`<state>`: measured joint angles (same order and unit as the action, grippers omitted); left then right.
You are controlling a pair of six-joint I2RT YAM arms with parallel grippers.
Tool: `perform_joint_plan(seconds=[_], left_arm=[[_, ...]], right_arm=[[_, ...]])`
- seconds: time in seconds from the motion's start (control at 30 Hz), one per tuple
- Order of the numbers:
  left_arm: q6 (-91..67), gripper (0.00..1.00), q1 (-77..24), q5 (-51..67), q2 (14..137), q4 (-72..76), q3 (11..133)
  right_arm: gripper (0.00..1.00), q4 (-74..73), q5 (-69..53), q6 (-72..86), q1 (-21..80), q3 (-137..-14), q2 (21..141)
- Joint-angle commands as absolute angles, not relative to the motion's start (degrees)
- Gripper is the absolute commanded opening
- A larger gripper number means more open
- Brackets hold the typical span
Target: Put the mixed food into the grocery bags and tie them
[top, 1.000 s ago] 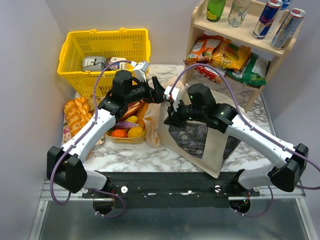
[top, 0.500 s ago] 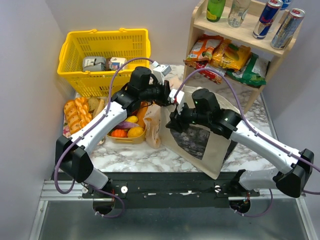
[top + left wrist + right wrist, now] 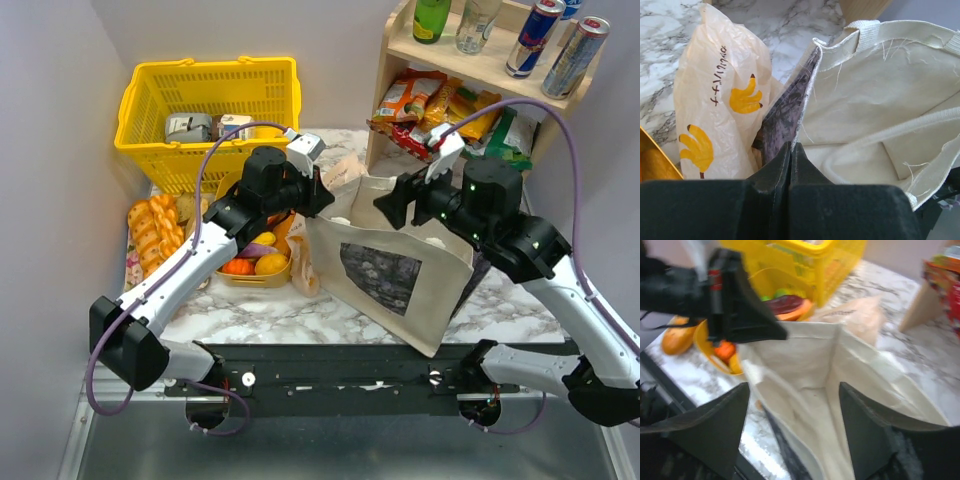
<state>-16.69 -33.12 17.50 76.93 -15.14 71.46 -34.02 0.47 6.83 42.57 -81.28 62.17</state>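
The beige canvas tote (image 3: 400, 275) with a dark print stands open-mouthed mid-table. My left gripper (image 3: 318, 196) is shut on its left rim; in the left wrist view the fingertips (image 3: 791, 152) pinch the tote's hem (image 3: 807, 95). The right gripper (image 3: 392, 207) hovers open above the tote's mouth, with nothing between its jaws (image 3: 795, 410) and the tote's bare inside (image 3: 810, 370) below. The peach plastic bag (image 3: 725, 100) with banana prints leans against the tote's left side (image 3: 304, 262). Mixed food (image 3: 255, 255) lies in a yellow bowl; two drink cans (image 3: 575, 55) stand on the shelf.
A yellow shopping basket (image 3: 210, 110) sits at the back left. Braided bread (image 3: 150, 232) lies at the left edge. A wooden shelf (image 3: 470, 70) at the back right holds bottles and snack packets (image 3: 450, 110).
The left gripper closed on the tote's left rim. The right gripper opened and pulled back up and to the right, and the tote's mouth now stands wide.
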Motion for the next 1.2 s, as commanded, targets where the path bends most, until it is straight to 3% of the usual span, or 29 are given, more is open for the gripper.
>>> perform_joint_plan(seconds=[0.0,0.17,0.43,0.53,0.63,0.67,0.77,0.83,1.07,1.17], left_arm=[[-13.27,0.00,-32.87,13.53,75.85,-17.75,69.96],[-14.32,0.00,-33.05,14.85,75.41,-16.44,69.08],[-15.64,0.00,-33.31,14.42,76.02,-15.82,68.47],[-15.65,0.00,-33.31,13.54,76.20,-16.00,68.55],[-15.12,0.00,-33.40,14.06,76.03,-15.91,68.47],[-15.12,0.00,-33.49,14.24,76.03,-15.82,68.47],[-15.03,0.00,-34.10,14.41,75.50,-15.64,68.38],[-14.94,0.00,-34.54,14.33,74.88,-15.12,67.86],[-13.89,0.00,-35.77,12.48,74.18,-14.77,67.41],[-14.15,0.00,-36.12,12.83,74.44,-15.38,67.94]], right_arm=[[0.73,-42.01,3.26,14.23,34.74,-79.55,63.98],[0.61,-50.33,4.40,14.50,33.57,-76.74,66.09],[0.61,-60.81,-13.78,14.85,34.27,-70.40,61.80],[0.65,-62.67,-15.73,17.74,35.51,-69.43,58.82],[0.78,-58.02,-15.13,20.91,35.51,-73.81,56.08],[0.86,-57.14,-12.68,20.92,35.42,-76.09,55.99],[0.96,-57.48,0.76,16.54,34.63,-86.11,59.92],[0.97,-57.31,9.73,11.88,31.22,-92.62,62.13],[0.98,-42.22,8.79,4.49,15.04,-105.29,64.25],[0.88,-38.42,2.05,2.99,7.32,-109.75,66.61]])
